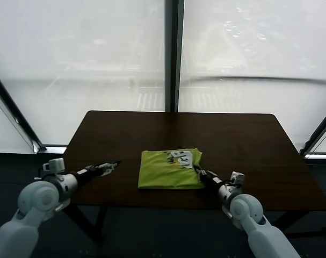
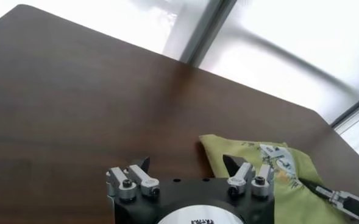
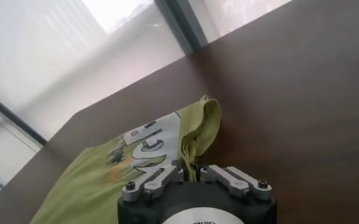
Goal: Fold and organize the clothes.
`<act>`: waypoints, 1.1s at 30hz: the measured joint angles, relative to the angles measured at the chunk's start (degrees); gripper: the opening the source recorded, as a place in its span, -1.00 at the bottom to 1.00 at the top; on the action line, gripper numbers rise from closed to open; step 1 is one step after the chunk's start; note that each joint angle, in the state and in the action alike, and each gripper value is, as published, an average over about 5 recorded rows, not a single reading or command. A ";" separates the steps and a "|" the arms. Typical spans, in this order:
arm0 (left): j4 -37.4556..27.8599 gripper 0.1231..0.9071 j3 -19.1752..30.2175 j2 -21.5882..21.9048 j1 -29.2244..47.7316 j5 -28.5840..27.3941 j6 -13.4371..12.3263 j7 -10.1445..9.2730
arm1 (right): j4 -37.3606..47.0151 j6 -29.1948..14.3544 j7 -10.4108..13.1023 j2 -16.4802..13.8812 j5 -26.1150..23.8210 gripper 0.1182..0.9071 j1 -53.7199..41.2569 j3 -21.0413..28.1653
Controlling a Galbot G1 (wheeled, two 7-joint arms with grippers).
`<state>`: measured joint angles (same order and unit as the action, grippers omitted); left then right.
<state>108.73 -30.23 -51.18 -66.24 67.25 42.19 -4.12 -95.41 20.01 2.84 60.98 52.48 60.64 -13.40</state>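
Folded lime-green T-shirt [image 1: 171, 170] lying mid-table [image 1: 248, 145], near front edge; right gripper [image 3: 191, 170] pinching shirt's right edge, jaws clamped on fabric; left gripper [image 1: 110, 167] hovering w/ jaws apart, beside shirt's left side

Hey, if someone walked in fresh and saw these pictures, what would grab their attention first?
The lime-green T-shirt, folded into a rough square with its white print up, lies mid-front on the dark wooden table. The right gripper has its jaws shut on the shirt's right edge, while the left gripper hangs open over bare wood to the shirt's left.
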 joint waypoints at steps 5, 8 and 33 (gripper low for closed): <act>0.07 1.00 -0.13 -0.22 -0.14 -0.09 0.00 0.09 | 1.28 -1.07 -0.36 -2.78 -2.99 -0.86 0.24 -1.69; 0.03 1.00 -0.23 -0.52 -0.21 -0.16 0.00 0.18 | 2.05 -1.69 -0.58 -5.24 -5.25 -0.86 0.79 -2.85; 0.13 1.00 -0.52 -2.36 -0.89 -1.51 0.00 0.38 | 4.72 -2.58 -2.72 -19.58 -6.79 -0.30 1.88 -8.10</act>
<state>108.86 -30.75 -53.53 -67.13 65.74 42.19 -3.74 -90.69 17.42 0.12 41.40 45.70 62.52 -21.50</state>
